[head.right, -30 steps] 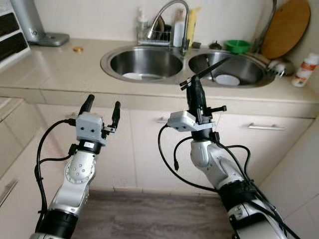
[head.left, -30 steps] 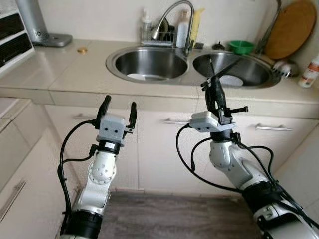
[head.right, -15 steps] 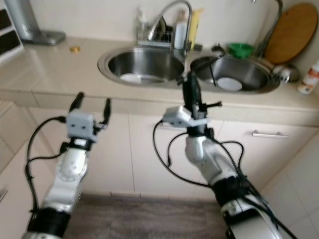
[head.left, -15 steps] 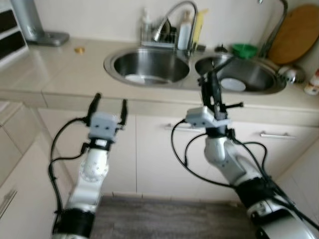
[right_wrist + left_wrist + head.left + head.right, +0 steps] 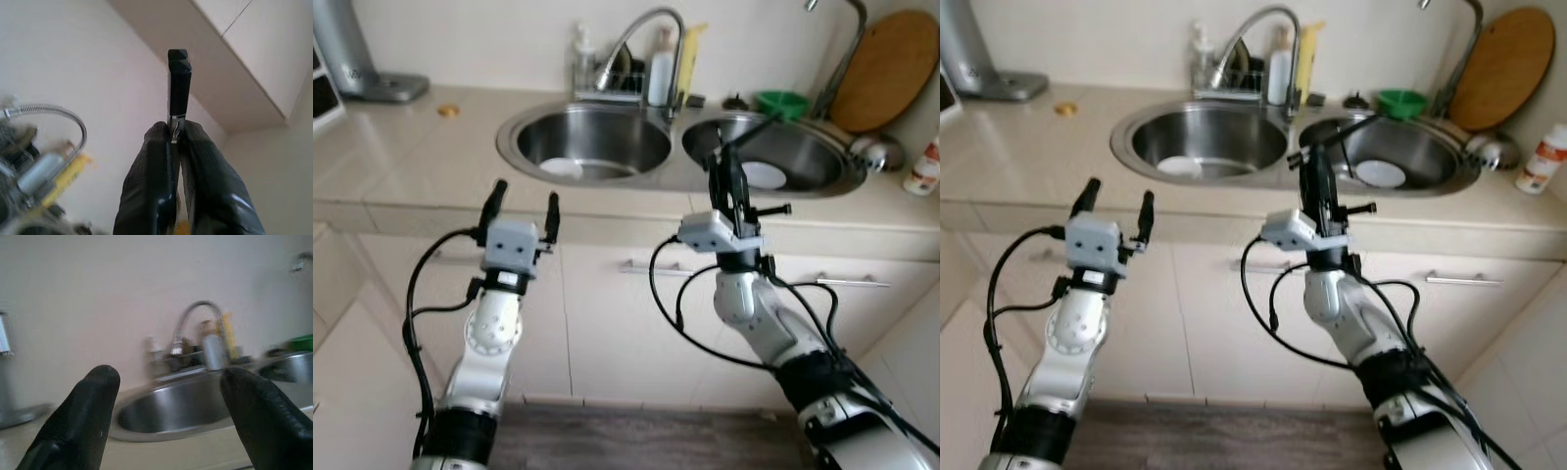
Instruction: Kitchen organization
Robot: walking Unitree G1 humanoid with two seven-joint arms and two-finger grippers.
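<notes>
Left gripper (image 5: 522, 202) is raised in front of the counter (image 5: 401, 157), fingers apart (nothing between them). Right gripper (image 5: 725, 174) is clamped on a black utensil (image 5: 178, 83), upright, in front of the sink's (image 5: 773, 181) right basin.

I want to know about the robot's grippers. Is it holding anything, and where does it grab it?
The right gripper pinches a thin black-handled utensil by its metal part, handle sticking out. The left gripper is open.
</notes>
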